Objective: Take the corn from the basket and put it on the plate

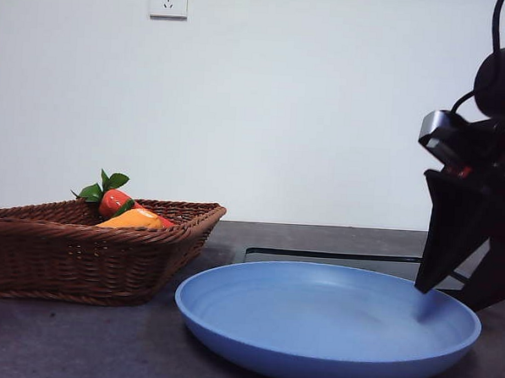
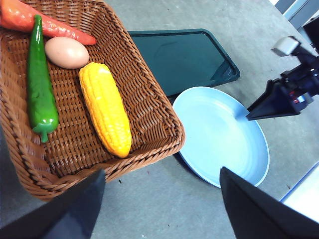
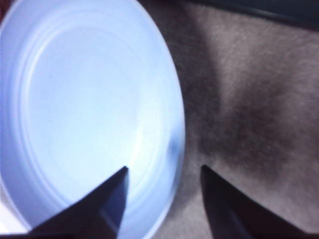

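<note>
**In the basket: corn untouched, plate bare**

On the grey table (image 2: 164, 209) the wicker basket (image 2: 149, 107) holds four things: a yellow corn (image 2: 105, 108) lying lengthwise near the side that faces the plate, a green pepper (image 2: 39, 89) beside it, a pinkish egg (image 2: 66, 52) just past the corn's blunt end, and a carrot (image 2: 45, 26) along the far wall. Next to the basket sits the light-blue plate (image 2: 219, 134), with nothing in it; a dark tray (image 2: 182, 57) lies behind the plate.

The left gripper (image 2: 159, 204) hangs above the basket's near edge, jaws spread wide and empty, the corn apart from them. The right gripper (image 1: 463, 289) is low over the plate's rim, jaws parted with one tip over the plate and the other outside it, well apart from the corn.
</note>
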Robot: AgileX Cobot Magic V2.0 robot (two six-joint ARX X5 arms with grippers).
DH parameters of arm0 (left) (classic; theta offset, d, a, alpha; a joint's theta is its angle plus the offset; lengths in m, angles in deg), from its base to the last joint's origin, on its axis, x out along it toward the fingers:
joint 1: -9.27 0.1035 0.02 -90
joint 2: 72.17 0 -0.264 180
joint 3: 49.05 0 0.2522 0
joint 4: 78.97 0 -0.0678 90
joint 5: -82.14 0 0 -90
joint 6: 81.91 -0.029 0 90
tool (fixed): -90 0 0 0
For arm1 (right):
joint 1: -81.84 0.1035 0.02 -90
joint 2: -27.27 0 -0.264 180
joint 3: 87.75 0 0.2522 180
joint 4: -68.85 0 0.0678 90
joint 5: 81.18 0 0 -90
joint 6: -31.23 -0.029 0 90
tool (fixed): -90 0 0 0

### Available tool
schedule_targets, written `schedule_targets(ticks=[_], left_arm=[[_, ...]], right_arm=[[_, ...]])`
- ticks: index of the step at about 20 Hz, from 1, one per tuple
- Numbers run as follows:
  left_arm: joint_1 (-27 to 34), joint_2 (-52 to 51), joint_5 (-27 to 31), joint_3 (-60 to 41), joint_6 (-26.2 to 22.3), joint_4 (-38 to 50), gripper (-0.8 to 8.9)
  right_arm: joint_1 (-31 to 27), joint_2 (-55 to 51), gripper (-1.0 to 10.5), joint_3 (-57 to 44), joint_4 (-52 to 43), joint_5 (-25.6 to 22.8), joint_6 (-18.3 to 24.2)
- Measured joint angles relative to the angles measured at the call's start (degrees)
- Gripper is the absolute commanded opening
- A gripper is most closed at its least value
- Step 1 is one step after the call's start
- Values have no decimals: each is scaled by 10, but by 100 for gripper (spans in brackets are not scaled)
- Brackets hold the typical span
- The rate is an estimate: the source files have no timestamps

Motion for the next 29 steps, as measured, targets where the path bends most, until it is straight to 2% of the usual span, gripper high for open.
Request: schedule_targets(ticks=[3, 6, 8, 12, 17, 20, 23, 26, 29], left_arm=[[0, 0, 0, 0, 0, 0, 377], [0, 0, 0, 0, 3, 1, 377], [0, 0, 0, 0, 7, 3, 377], [0, 1, 8, 0, 13, 9, 378], [-22, 39, 57, 0, 17, 25, 378], [-59, 89, 88, 0, 37, 70, 378], [-104, 143, 129, 6, 60, 123, 378], [-150, 217, 203, 39, 72, 146, 378], [-176, 299, 247, 90, 74, 147, 377]], right_arm=[[11, 18, 152, 0, -8, 0, -2], [14, 23, 54, 0, -10, -2, -2], [14, 25, 1, 0, -10, -23, -2], [14, 25, 1, 2, -10, -37, -11], [3, -8, 1, 12, 33, -47, -16], [-12, -76, 1, 27, 75, -80, -11], [-35, -147, 1, 28, 115, -84, -6], [-52, -214, 1, 28, 132, -85, -5], [-56, -258, 1, 28, 141, -85, -6]])
